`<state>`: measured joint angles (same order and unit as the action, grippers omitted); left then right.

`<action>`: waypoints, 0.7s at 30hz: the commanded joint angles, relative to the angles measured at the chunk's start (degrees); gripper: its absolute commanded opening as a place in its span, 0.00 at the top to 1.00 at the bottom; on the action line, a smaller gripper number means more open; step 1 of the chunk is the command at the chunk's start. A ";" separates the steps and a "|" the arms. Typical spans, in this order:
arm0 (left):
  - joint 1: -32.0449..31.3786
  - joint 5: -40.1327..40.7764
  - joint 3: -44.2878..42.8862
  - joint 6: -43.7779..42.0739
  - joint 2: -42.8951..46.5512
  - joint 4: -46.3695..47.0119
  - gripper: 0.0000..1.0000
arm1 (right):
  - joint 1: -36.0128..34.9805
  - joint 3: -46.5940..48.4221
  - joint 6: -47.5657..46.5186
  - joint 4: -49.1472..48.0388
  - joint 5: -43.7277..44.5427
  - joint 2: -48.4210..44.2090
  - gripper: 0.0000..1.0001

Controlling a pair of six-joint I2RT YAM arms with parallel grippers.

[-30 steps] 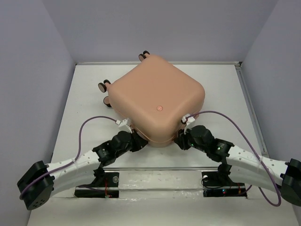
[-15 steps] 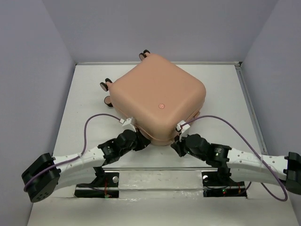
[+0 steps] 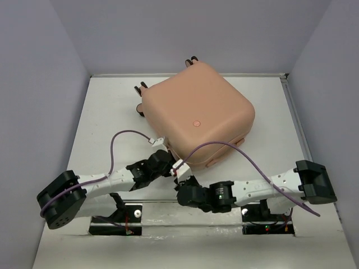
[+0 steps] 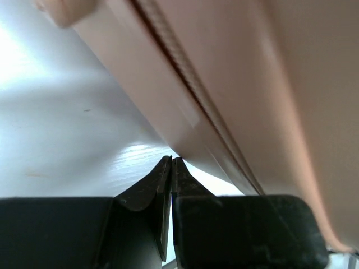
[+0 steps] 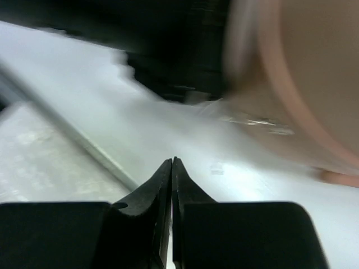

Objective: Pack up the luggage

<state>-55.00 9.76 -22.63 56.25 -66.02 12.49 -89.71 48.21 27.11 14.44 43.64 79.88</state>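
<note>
The luggage is a closed peach-pink suitcase lying flat on the white table, round mark up and wheels at the far left. My left gripper is shut and empty, its tips against the low edge of the suitcase's near-left corner. In the left wrist view the shell and its zipper seam fill the right side above the shut gripper. My right gripper is shut and empty just below the same corner. In its blurred wrist view the gripper sits over bare table, with the shell at upper right.
Both arms meet near the table's front middle, and the left arm shows as a dark blurred mass in the right wrist view. Purple cables loop over the arms. A metal rail runs along the near edge. Grey walls enclose the table on three sides.
The suitcase has slid and turned away toward the far right. My right arm has swung left to its near corner. My left arm has shifted slightly.
</note>
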 commanded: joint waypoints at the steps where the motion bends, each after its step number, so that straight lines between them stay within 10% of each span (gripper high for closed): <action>1: -0.46 -1.67 -5.67 -2.11 0.36 16.16 0.85 | -0.57 4.19 1.45 -16.68 -0.77 -0.33 0.93; 7: 4.35 -4.21 -2.51 -2.46 4.48 14.51 0.79 | 8.41 -6.01 4.34 -40.09 -3.73 -2.00 0.93; 12: 18.85 -11.57 -3.20 -9.81 17.99 -3.21 0.31 | 8.41 -11.62 10.85 -32.30 -7.77 -8.04 0.87; 21: 44.41 -26.43 -17.34 -16.00 14.55 -8.91 0.09 | 8.41 -18.76 15.78 -17.43 -9.53 -26.34 0.55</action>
<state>-19.07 -5.85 -33.85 43.55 -44.97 2.92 -81.36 29.87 40.18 -7.75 34.63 57.95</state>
